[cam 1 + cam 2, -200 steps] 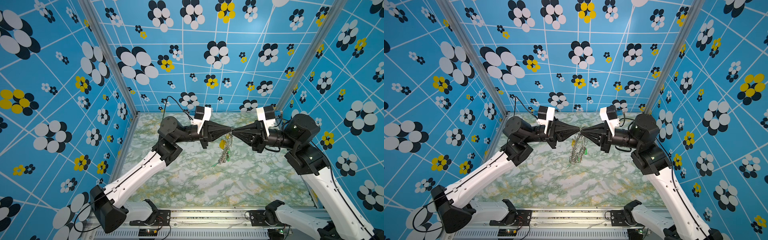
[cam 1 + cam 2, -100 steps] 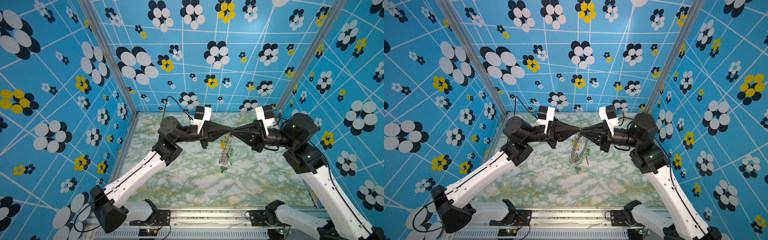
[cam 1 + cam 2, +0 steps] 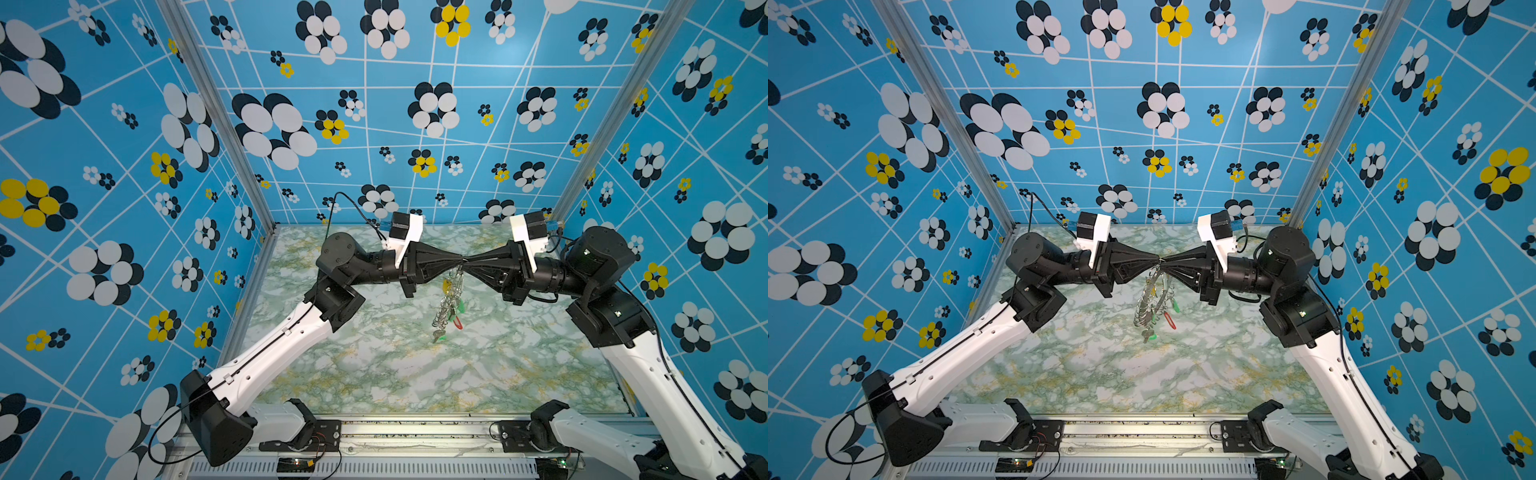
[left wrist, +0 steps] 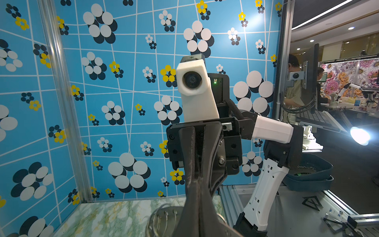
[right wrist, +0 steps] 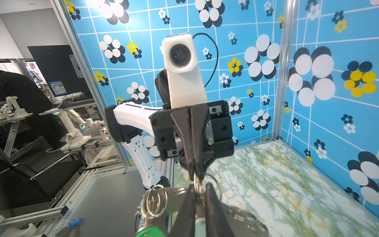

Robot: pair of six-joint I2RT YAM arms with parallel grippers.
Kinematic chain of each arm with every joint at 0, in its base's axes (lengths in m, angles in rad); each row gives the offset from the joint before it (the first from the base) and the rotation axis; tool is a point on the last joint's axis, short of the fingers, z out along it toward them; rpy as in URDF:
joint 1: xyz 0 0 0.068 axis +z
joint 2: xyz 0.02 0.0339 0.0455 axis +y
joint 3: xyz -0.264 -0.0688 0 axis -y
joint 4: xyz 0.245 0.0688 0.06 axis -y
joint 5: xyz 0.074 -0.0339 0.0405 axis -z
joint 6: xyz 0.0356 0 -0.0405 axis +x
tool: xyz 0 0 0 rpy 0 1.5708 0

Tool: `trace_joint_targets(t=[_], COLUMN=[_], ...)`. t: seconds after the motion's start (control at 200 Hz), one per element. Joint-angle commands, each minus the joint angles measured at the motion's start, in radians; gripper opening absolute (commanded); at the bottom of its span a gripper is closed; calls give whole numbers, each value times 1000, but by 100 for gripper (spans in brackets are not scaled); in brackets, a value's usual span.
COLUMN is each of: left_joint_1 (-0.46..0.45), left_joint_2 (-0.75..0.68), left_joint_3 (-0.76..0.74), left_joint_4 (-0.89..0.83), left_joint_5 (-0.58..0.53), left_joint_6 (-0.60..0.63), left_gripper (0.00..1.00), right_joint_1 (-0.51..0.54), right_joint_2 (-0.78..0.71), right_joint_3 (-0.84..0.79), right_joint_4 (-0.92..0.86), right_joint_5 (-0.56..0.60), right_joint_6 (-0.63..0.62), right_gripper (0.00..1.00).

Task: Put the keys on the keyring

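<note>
Keyring [image 3: 446, 307], carrying tagged keys [image 3: 438, 334], is held suspended above the middle of the bench [image 3: 395, 374], directly beneath the tip-to-tip left pincer [image 3: 460, 261] and right pincer [image 3: 468, 262], both of which are closed tight on its top edge.

1. Both arms rise from the near edge and bend inward, with their forearms about level. They meet tip to tip above the middle.
2. Left gripper [image 3: 458, 262]: jaws pressed fully together, pinching a wire loop of the keyring [image 3: 445, 309].
3. Right gripper [image 3: 468, 263]: fingers almost together, clamping the same keyring.
</note>
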Motion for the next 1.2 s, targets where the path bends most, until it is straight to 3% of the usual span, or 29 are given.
trace_joint_targets(t=[0.0, 0.15, 0.37, 0.625, 0.775, 0.885, 0.98, 1.1, 1.194], left_joint_1=[3, 2, 2, 3, 2, 7, 15, 17, 9], left_joint_2=[-1, 1, -1, 1, -16, -40, -66, -60, -38], left_joint_3=[15, 18, 18, 18, 10, 8, 23, 130, 212], left_joint_4=[81, 80, 75, 33, -60, -181, -327, -635, -837], left_joint_5=[12, 13, 13, 15, 0, -16, -27, -23, -36], left_joint_6=[-14, -14, -12, 4, 48, 100, 157, 276, 359], left_gripper=[0, 0, 0, 0, 0, 31, 50, 58, 58], right_joint_1=[-2, -2, -2, -2, -2, -2, -2, 1, 13], right_joint_2=[1, 0, -2, -12, -17, -17, -9, 14, 35], right_joint_3=[-11, -10, -10, 3, 43, 75, 111, 159, 193], right_joint_4=[-60, -60, -53, -65, -164, -267, -378, -518, -603], right_joint_5=[17, 20, 22, 30, 52, 76, 96, 118, 152], right_joint_6=[-21, -26, -26, -33, -90, -147, -205, -275, -328], right_gripper=[15, 16, 0, 0, 0, 0, 0, 0, 0])
